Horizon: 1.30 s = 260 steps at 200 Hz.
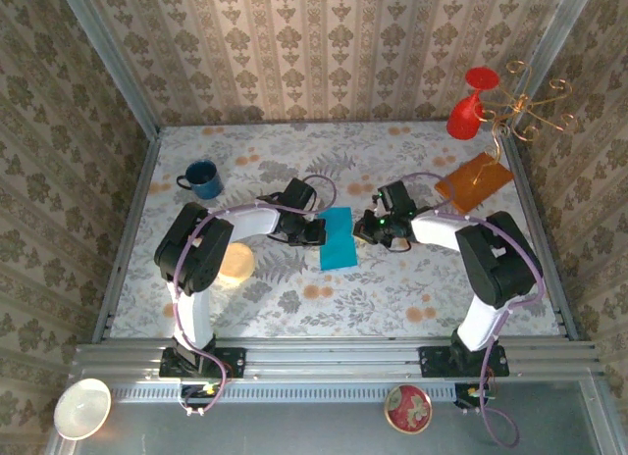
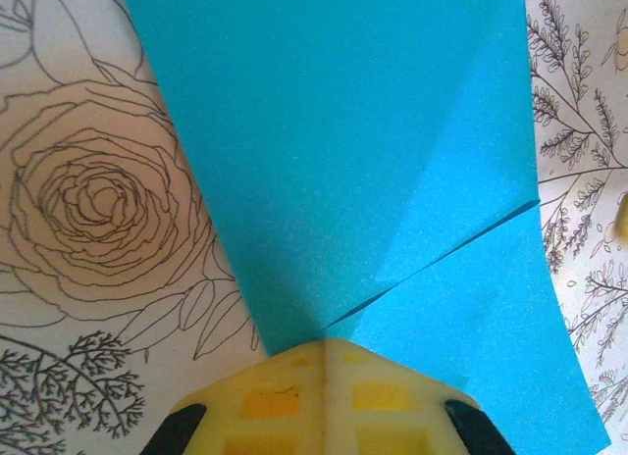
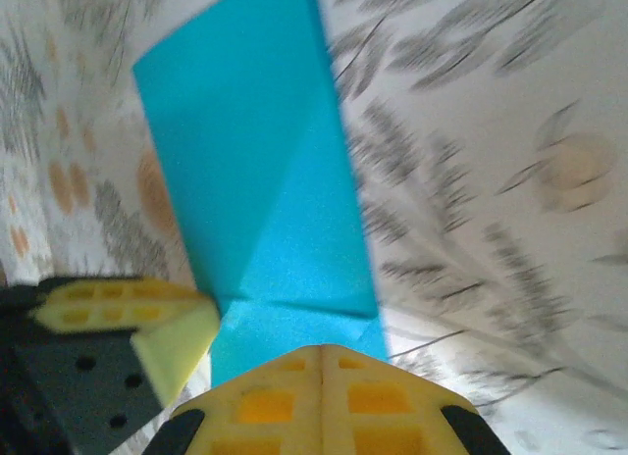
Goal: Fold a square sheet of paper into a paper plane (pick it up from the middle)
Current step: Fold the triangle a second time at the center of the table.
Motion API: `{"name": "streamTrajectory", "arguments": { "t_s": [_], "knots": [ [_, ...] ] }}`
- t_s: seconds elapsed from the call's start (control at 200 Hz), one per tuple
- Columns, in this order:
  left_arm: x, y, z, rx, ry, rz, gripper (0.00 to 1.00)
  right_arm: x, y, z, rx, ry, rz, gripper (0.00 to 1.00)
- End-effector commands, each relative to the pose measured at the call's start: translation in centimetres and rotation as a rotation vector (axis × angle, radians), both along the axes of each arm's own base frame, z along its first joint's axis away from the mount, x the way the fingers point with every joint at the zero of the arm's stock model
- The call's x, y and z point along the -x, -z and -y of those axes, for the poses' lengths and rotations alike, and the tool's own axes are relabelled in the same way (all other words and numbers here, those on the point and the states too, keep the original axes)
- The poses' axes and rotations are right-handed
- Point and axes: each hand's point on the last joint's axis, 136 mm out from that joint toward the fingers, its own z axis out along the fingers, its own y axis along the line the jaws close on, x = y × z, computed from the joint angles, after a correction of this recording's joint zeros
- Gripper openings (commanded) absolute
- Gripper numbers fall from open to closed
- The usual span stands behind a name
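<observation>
DESK: Yellow-tipped and clenched, the left claw (image 2: 324, 349) sits closest to the lens. What is it on?

PHOTOGRAPHER: Its tips meet at the near edge of the square sheet of paper (image 2: 343, 161), teal-blue, lying mid-bench (image 1: 392, 288) between the two arms. Whether it pinches the paper or only presses it down, I cannot tell.

DESK: And the right claw (image 3: 322, 355)?

PHOTOGRAPHER: Clenched too, with its tips together at an edge of the same sheet. From above, the two claws flank the paper, one on each side.

DESK: How far along is the paper plane?

PHOTOGRAPHER: Early, by my reading. From above, the sheet shows as a narrow strip, not a square, so it looks folded over at least once. Both wrist views show a slanting flap laid across it, its crease running in from the edge. No sharp nose and no wings yet.

DESK: What is left?

PHOTOGRAPHER: Most of it, I judge: the matching corner, the nose and the wing folds.

DESK: Anything else in shot?

PHOTOGRAPHER: A blue mug (image 1: 202, 178) sits far left and an orange-brown sheet (image 1: 474, 181) far right, both well apart from the work.
</observation>
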Motion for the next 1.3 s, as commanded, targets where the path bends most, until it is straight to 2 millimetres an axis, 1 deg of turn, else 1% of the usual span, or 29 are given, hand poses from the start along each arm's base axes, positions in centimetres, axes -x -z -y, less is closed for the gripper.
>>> {"name": "streamTrajectory", "arguments": {
  "t_s": [0.0, 0.07, 0.17, 0.335, 0.435, 0.505, 0.605, 0.665, 0.755, 0.785, 0.835, 0.94, 1.015, 1.08, 1.135, 1.295],
  "knots": [
    [2.0, 4.4, -3.7, -0.172, -0.012, -0.102, 0.00, 1.2, -0.5, -2.8, -0.054, -0.109, -0.004, 0.03],
    [1.9, 4.2, -3.6, -0.167, -0.010, -0.100, 0.00, 1.4, -0.2, -3.9, -0.075, -0.129, -0.019, 0.03],
    [1.9, 4.1, -3.6, -0.165, -0.012, -0.096, 0.00, 1.6, 0.5, -4.6, -0.093, -0.138, -0.044, 0.03],
    [1.7, 3.8, -3.3, -0.150, -0.016, -0.093, 0.00, 2.4, 3.1, -3.6, -0.040, -0.112, -0.116, 0.03],
    [1.5, 3.1, -3.0, -0.128, -0.021, -0.087, 0.00, 3.2, 4.6, -2.7, -0.010, -0.094, -0.156, 0.03],
    [1.1, 1.7, -2.3, -0.089, -0.028, -0.068, 0.00, 3.9, 5.8, -1.7, 0.031, -0.077, -0.182, 0.02],
    [0.5, -1.5, -1.8, -0.037, -0.102, -0.040, 0.00, 4.7, 7.1, -0.5, 0.096, -0.065, -0.210, 0.02],
    [0.3, -3.4, -1.2, -0.001, -0.142, -0.003, 0.00, 4.9, 7.6, 0.0, 0.123, -0.059, -0.228, 0.02],
    [0.7, -5.8, -0.4, 0.055, -0.174, 0.053, 0.05, 5.2, 8.1, 0.5, 0.148, -0.050, -0.248, 0.02],
    [0.9, -6.3, -0.2, 0.073, -0.182, 0.061, 0.07, 5.3, 8.2, 0.6, 0.154, -0.049, -0.251, 0.02],
    [1.5, -6.7, 0.3, 0.104, -0.187, 0.065, 0.08, 5.4, 8.4, 0.8, 0.164, -0.045, -0.259, 0.01],
    [3.0, -6.6, 1.4, 0.172, -0.180, 0.029, 0.08, 5.7, 8.6, 0.9, 0.173, -0.045, -0.268, 0.02],
    [3.8, -6.0, 2.1, 0.206, -0.173, -0.013, 0.06, 5.7, 8.8, 1.0, 0.176, -0.043, -0.275, 0.01],
    [4.6, -5.1, 2.6, 0.216, -0.164, -0.049, 0.02, 5.9, 8.9, 1.1, 0.179, -0.043, -0.284, 0.01],
    [5.0, -4.6, 3.0, 0.215, -0.150, -0.069, 0.00, 5.9, 9.0, 1.1, 0.180, -0.039, -0.288, 0.01],
    [5.7, -3.2, 3.7, 0.195, -0.123, -0.103, 0.00, 6.0, 9.2, 1.2, 0.182, -0.034, -0.296, 0.01]
  ]
}}
